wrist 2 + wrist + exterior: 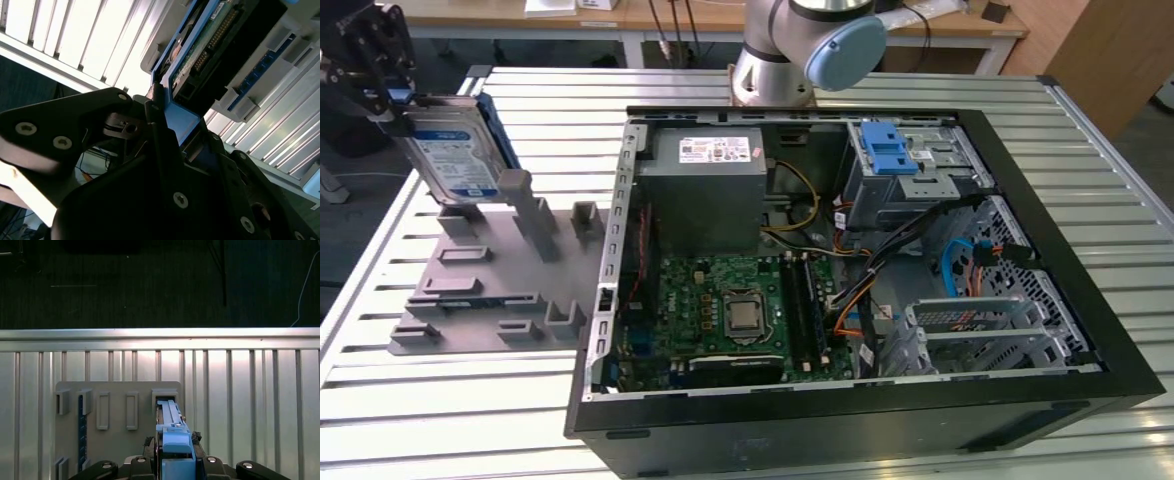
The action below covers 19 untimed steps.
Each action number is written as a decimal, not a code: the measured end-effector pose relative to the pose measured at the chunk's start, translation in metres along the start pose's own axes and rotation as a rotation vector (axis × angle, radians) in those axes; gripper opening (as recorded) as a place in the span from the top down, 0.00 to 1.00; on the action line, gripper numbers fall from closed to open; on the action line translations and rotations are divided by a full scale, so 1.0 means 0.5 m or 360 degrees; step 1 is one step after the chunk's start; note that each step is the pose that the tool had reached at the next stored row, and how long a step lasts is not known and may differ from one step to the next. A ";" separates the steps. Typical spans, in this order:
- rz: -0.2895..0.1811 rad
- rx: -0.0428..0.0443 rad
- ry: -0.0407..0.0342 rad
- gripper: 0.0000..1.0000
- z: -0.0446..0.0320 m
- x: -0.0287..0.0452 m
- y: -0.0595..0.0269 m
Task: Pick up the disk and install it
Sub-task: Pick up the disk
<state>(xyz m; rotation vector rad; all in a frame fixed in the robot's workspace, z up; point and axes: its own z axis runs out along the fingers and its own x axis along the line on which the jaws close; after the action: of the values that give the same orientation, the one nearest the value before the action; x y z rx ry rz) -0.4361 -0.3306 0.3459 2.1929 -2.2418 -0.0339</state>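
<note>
Disk (454,152), silver, white-and-blue label, blue side rails, upright, clamped in tool (396,100)

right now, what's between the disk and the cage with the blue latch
In the exterior view, the case's side wall and the grey metal box lie between the disk and the cage.

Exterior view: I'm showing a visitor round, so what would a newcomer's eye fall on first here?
The open black computer case sits in the middle, its green motherboard bared. At the exterior view's upper left, the gripper grips the disk upright over a grey holder.
</note>
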 end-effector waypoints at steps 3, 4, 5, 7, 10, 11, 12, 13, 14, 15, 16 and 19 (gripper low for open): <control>0.0000 0.0000 0.0000 0.63 -0.003 0.000 0.000; 0.0000 0.0000 0.0000 0.63 -0.004 0.000 0.000; 0.0000 0.0000 0.0000 0.63 -0.005 0.000 0.000; 0.0000 0.0000 0.0000 0.63 -0.009 0.000 0.000; 0.0000 0.0000 0.0000 0.63 -0.013 0.000 0.000; 0.0000 0.0000 0.0000 0.63 -0.014 0.000 0.000; 0.0000 0.0000 0.0000 0.63 -0.015 0.000 0.000; 0.0000 0.0000 0.0000 0.63 -0.016 0.000 0.000; 0.0000 0.0000 0.0000 0.63 -0.017 0.000 0.000; 0.0000 0.0000 0.0000 0.63 -0.018 0.000 0.000; 0.0000 0.0000 0.0000 0.63 -0.019 0.000 0.000; 0.0000 0.0000 0.0000 0.63 -0.024 0.000 0.000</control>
<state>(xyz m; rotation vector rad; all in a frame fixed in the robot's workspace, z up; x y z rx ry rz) -0.4361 -0.3306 0.3577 2.1928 -2.2417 -0.0340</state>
